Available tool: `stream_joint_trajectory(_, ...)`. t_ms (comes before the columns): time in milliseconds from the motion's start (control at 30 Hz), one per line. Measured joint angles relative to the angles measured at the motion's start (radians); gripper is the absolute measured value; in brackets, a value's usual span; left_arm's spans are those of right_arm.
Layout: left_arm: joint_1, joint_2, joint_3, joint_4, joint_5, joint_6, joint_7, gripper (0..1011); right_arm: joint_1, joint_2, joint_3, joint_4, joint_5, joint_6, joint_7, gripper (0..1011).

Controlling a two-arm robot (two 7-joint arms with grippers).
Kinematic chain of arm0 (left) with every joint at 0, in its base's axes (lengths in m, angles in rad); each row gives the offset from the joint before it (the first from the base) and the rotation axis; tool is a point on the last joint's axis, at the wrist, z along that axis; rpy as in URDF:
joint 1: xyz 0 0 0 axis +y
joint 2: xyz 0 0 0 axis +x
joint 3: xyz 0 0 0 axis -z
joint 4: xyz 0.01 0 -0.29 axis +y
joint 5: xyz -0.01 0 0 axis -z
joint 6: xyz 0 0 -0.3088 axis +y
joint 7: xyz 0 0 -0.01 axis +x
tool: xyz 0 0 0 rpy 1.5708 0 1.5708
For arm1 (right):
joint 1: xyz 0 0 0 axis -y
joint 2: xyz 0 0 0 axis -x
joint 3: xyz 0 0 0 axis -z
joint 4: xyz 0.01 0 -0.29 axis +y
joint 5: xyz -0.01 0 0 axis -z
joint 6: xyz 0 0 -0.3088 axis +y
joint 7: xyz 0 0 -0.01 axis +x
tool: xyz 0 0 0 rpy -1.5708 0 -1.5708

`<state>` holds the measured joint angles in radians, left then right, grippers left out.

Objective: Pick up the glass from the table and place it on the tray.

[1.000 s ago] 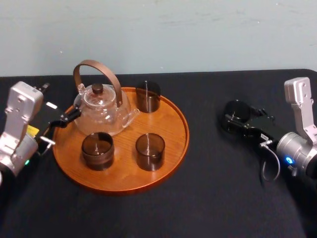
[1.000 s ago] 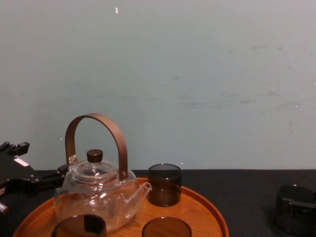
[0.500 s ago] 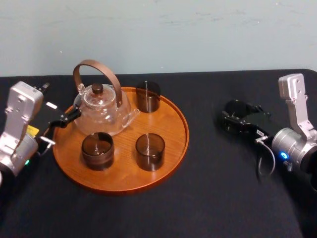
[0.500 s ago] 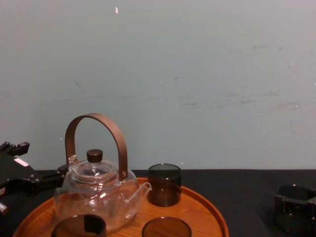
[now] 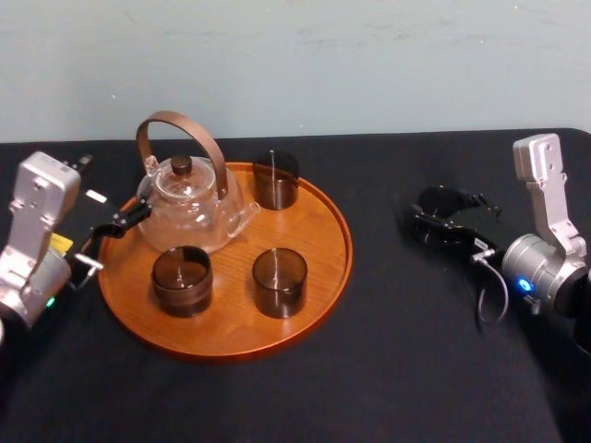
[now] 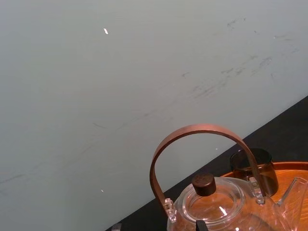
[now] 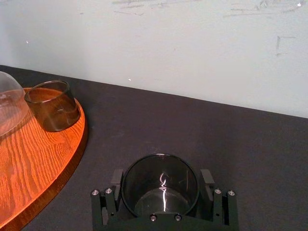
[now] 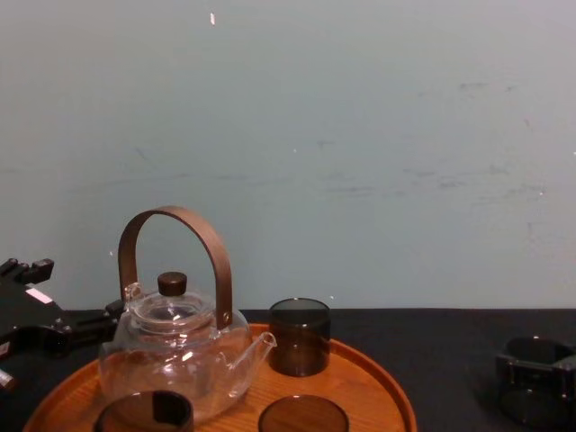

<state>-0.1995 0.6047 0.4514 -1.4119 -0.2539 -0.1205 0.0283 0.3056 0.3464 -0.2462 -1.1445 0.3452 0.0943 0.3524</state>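
1. I am the right gripper (image 5: 446,214), out on the black table (image 5: 416,369), well to the right of the round wooden tray (image 5: 231,325).
2. My jaws are wide open around a dark, smoky glass (image 7: 160,185). One finger stands on each side of its wall.
3. The glass is upright and clear of the tray's right rim, with bare table between them. Its base rests on the table.
4. On the tray stand a clear teapot (image 5: 189,198) with a brown arched handle at the back left, and 3 more dark glasses: 1 at the back (image 5: 276,178), 1 at the front left (image 5: 182,280) and 1 at the front middle (image 5: 280,281).
5. The left gripper (image 5: 129,217) is parked at the tray's left edge, close to the teapot.
6. I judge the step to be the pick-up: the grasp is not yet made and the carry has not begun.
7. The next move calls for closing the jaws on the glass, then a straight lift high enough to clear the tray's raised rim, then a sideways carry to the bare wood on the tray's right side, away from the other 3 glasses.
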Motion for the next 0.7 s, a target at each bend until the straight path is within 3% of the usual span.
stream_joint_trajectory(500, 0.0, 0.0, 0.0, 0.0, 0.0, 0.0, 0.0, 1001, -0.003, 0.002, 0.001, -0.005, 0.003, 0.0, 0.001, 1003)
stream_joint_trajectory(700, 0.0, 0.0, 0.0, 0.0, 0.0, 0.0, 0.0, 1001, -0.004, 0.003, 0.001, -0.006, 0.004, 0.0, 0.001, 911)
